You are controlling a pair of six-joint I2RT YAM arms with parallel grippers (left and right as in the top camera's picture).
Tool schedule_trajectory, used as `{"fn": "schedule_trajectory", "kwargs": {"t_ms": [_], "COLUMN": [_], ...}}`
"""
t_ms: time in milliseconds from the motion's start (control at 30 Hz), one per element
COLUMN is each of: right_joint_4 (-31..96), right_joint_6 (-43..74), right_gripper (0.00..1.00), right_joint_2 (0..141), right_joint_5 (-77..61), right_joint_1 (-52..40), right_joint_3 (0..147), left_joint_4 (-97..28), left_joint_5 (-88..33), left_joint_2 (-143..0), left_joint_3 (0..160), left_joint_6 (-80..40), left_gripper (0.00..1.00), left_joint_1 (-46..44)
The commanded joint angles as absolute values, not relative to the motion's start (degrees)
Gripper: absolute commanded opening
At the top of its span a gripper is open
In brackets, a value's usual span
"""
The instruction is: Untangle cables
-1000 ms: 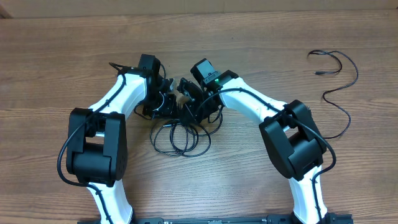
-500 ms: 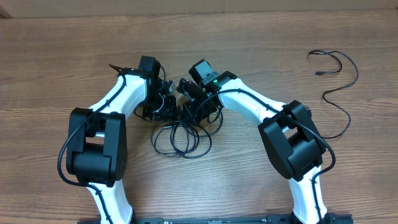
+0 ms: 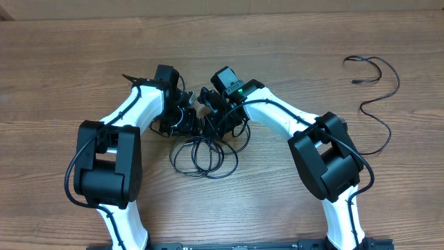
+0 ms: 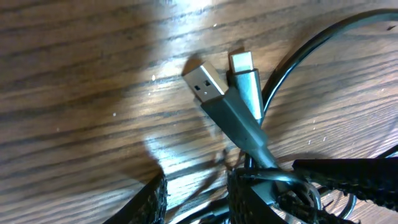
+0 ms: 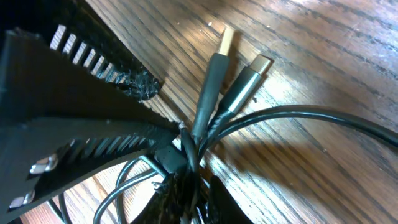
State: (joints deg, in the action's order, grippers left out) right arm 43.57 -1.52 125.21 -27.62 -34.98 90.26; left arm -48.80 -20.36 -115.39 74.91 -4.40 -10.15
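The bench (image 3: 69, 55) carries both arms. The left arm (image 3: 132, 107) and right arm (image 3: 277, 114) bend inward until their ends nearly meet over the middle. The cables (image 3: 205, 149) lie there as a bundle. Its pinched neck sits right between the two tools, and its loops spill out on the side toward the robot's base. One loose cable (image 3: 362, 105) lies well apart near the right edge, beyond either arm's present pose. The left tool (image 3: 182, 118) and right tool (image 3: 211, 121) are about equally near the neck, one on each side of it, so neither arm has to travel. In the left wrist view that tool stands partly wide, with bare wood and a thin cord showing in the gap. The neck lies against its right-hand finger rather than squarely between the pair. In the right wrist view the fingers converge narrowly on the neck, but I cannot tell whether they actually clamp it. Two plugs (image 4: 205, 84) stick out of the neck side by side, flat on the wood. Their long axis runs away from both tools and opposite to the loops. The coming move likely turns on that line: one tool pinning the neck while the other draws a plug end out along its own axis.
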Motion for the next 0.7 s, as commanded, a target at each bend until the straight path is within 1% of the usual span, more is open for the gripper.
{"fn": "schedule_trajectory", "kwargs": {"t_ms": [0,33,100,200,267,400,467,667], "right_joint_4": [43.66,43.64,43.66,43.72,43.68,43.64,43.64,43.62], "right_joint_6": [-1.78,-1.78,-1.8,-1.78,-1.78,-1.78,-1.8,-1.8], "right_gripper": [0.15,0.15,0.19,0.2,0.18,0.17,0.13,0.14], "right_joint_2": [124.27,124.27,124.27,124.27,124.27,124.27,124.27,124.27], "right_joint_5": [-26.98,-26.98,-26.98,-26.98,-26.98,-26.98,-26.98,-26.98], "right_joint_1": [-35.31,-35.31,-35.31,-35.31,-35.31,-35.31,-35.31,-35.31], "right_joint_3": [89.93,89.93,89.93,89.93,89.93,89.93,89.93,89.93], "left_joint_4": [-48.21,-48.23,-48.38,-49.1,-50.19,-54.15,-56.6,-63.07], "left_joint_5": [-19.51,-19.55,-19.57,-21.06,-21.54,-24.99,-25.76,-25.23], "left_joint_2": [-115.96,-115.96,-115.96,-115.92,-115.81,-115.66,-115.63,-115.63], "left_joint_3": [73.12,73.1,73.1,73.17,73.89,77.17,79.44,85.73], "left_joint_6": [-5.39,-5.41,-5.39,-5.06,-4.23,-1.02,0.3,2.76], "left_gripper": [0.34,0.34,0.34,0.3,0.3,0.34,0.33,0.31], "left_joint_1": [-10.92,-10.92,-10.92,-10.85,-10.24,-8.27,-7.4,-6.17]}}
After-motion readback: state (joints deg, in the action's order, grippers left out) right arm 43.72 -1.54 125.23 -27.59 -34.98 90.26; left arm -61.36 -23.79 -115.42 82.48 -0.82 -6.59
